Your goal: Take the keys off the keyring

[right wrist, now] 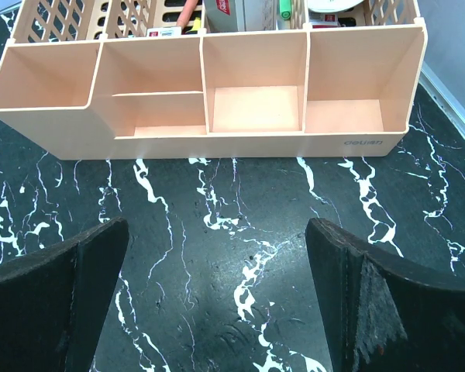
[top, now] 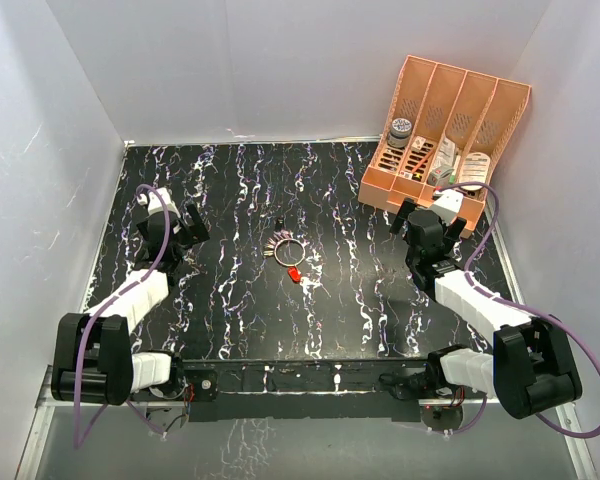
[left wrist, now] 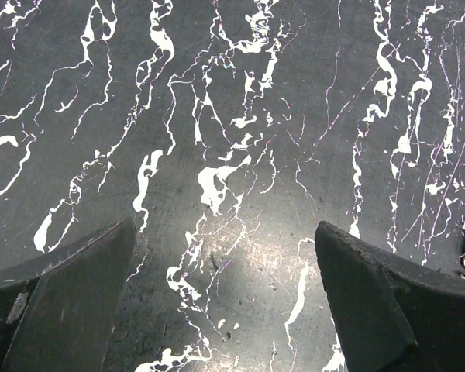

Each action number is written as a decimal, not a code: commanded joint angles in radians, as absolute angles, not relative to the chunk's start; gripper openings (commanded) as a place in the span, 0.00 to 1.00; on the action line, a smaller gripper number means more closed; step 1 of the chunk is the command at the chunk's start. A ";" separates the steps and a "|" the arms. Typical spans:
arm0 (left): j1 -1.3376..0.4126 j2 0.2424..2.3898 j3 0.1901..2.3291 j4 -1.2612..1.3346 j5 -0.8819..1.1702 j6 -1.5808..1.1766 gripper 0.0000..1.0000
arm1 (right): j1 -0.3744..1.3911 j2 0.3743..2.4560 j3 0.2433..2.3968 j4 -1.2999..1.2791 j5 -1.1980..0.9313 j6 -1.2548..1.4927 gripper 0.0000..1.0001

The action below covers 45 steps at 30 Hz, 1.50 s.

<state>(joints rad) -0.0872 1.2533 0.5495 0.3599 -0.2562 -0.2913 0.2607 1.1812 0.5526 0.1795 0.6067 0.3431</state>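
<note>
- Keyring (top: 287,248): thin wire circle lying flat on the table (top: 360,310), approx. mid-surface, between the two arms.
- Keys (top: 274,245): small bunch at the ring's left side, apparently on the wire. Too small to count. Red piece (top: 294,272) lies just on the near side of the ring.
- L gripper (top: 192,226): jaws spread wide, nothing between them. Its wrist view shows marbled surface and part of a black object at the right edge.
- R gripper (top: 417,222): jaws spread wide, empty. It faces the orange organiser (right wrist: 217,143), near that unit's low front compartments.
- Risk 1: ring and keys are thin and lie flat, so fingertips may skid over them or push the bunch across the smooth top w/o getting a hold.
- Risk 2: a pinch on the whole bunch would probably clamp several keys together, and none could then slide round the wire.
- Risk 3: with only one arm holding, the ring would likely turn with the key. A 2nd hold on the wire is prob. needed.
- Risk 4: R gripper is close to the organiser, so a careless swing could knock it.
- Position vs L gripper: keyring is well apart, to that gripper's right and slightly nearer the bases.
- Position vs R gripper: keyring is well apart, to its left and outside its wrist view.
- Neither gripper is over or touching the ring.
</note>
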 commanded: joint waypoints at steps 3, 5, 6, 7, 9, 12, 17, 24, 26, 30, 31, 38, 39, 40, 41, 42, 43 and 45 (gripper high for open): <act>-0.087 1.216 0.546 0.373 -0.244 -0.299 0.99 | 0.259 1.154 0.561 0.199 0.617 0.356 0.98; -0.088 1.222 0.550 0.369 -0.241 -0.298 0.99 | 0.259 1.153 0.561 0.198 0.616 0.356 0.98; -0.088 1.224 0.551 0.369 -0.240 -0.298 0.99 | 0.259 1.152 0.561 0.199 0.616 0.356 0.98; -0.087 1.224 0.550 0.371 -0.238 -0.297 0.99 | 0.259 1.150 0.560 0.199 0.616 0.357 0.98; -0.087 1.227 0.551 0.371 -0.234 -0.295 0.99 | 0.259 1.149 0.560 0.199 0.616 0.357 0.98; -0.087 1.228 0.554 0.370 -0.234 -0.295 0.99 | 0.258 1.148 0.559 0.199 0.615 0.357 0.98; -0.087 1.242 0.576 0.360 -0.212 -0.302 0.99 | 0.259 1.139 0.566 0.192 0.510 0.338 0.98; -0.094 1.241 0.581 0.389 -0.068 -0.302 0.99 | 0.294 1.132 0.574 0.171 0.236 0.310 0.89; -0.095 1.253 0.593 0.384 -0.046 -0.310 0.99 | 0.329 1.136 0.583 0.152 0.182 0.289 0.84; -0.117 1.295 0.641 0.354 0.010 -0.300 0.99 | 0.460 1.162 0.608 0.100 0.147 0.252 0.71; -0.136 1.294 0.648 0.352 -0.004 -0.297 0.99 | 0.501 1.171 0.613 0.091 0.153 0.247 0.70; -0.187 1.213 0.625 0.399 -0.047 -0.370 0.99 | 0.629 1.229 0.578 0.157 0.083 0.271 0.59; -0.188 1.196 0.614 0.410 -0.040 -0.370 0.99 | 0.644 1.243 0.581 0.164 0.079 0.272 0.58; -0.189 1.180 0.605 0.419 -0.037 -0.376 0.99 | 0.660 1.259 0.585 0.170 0.080 0.270 0.57; -0.189 1.167 0.602 0.416 -0.039 -0.382 0.99 | 0.676 1.277 0.591 0.175 0.088 0.266 0.57; -0.189 1.156 0.599 0.406 -0.041 -0.389 0.99 | 0.693 1.294 0.595 0.182 0.098 0.263 0.57; -0.187 1.148 0.598 0.396 -0.039 -0.394 0.99 | 0.705 1.313 0.600 0.188 0.104 0.260 0.57; -0.189 1.142 0.598 0.371 -0.038 -0.401 0.97 | 0.727 1.362 0.613 0.203 0.100 0.257 0.55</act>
<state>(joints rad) -0.1905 1.1862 0.6067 0.3771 -0.0410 -0.3649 0.6868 1.3045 0.5617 0.1192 0.1055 0.2665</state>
